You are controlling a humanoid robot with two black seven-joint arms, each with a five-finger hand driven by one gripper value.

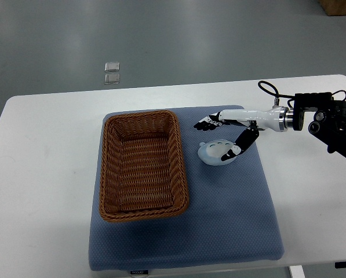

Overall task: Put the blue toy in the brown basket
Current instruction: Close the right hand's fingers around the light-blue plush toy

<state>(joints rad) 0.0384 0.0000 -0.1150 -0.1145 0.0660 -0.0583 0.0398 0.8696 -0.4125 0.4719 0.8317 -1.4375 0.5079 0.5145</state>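
A light blue toy lies on the blue mat, just right of the brown wicker basket. The basket holds nothing. My right hand reaches in from the right edge and hovers over the toy. Its fingers are spread out toward the basket, beyond the toy's far side. Its thumb points down and touches the toy's right end. The hand holds nothing. The left arm does not show.
The mat lies on a white table. My right forearm and black wrist unit stretch over the table's right side. Two small clear items lie on the floor beyond the table's far edge.
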